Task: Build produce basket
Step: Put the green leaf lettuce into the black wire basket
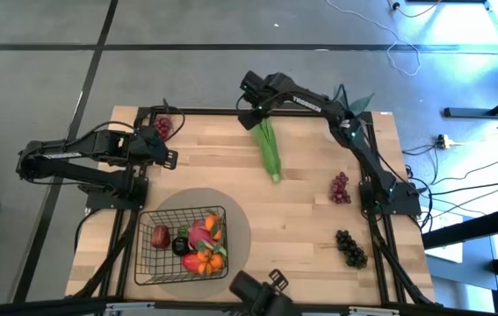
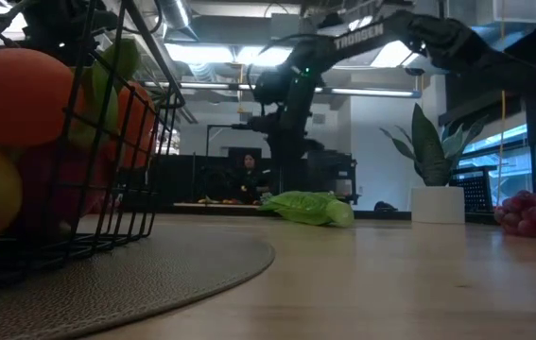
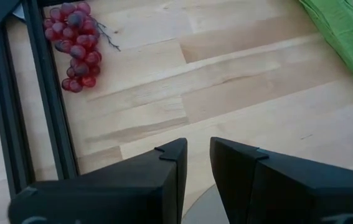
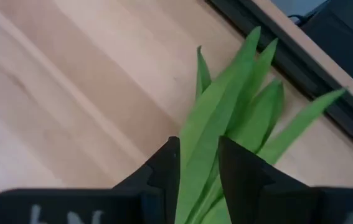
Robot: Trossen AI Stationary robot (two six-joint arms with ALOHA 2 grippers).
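The right end effector (image 4: 198, 165) sits at the far edge of the tabletop (image 1: 301, 219), its two fingers parted above the leaf tips of the long green bunch (image 1: 269, 147), which lies flat and stretches away from it toward the tabletop's middle. The left end effector (image 3: 198, 163) hovers empty with a narrow gap between its fingers; a cluster of red grapes (image 3: 75, 43) lies just ahead of it. The basket (image 1: 147, 263), holding fruit, stands near the front edge, well apart from both.
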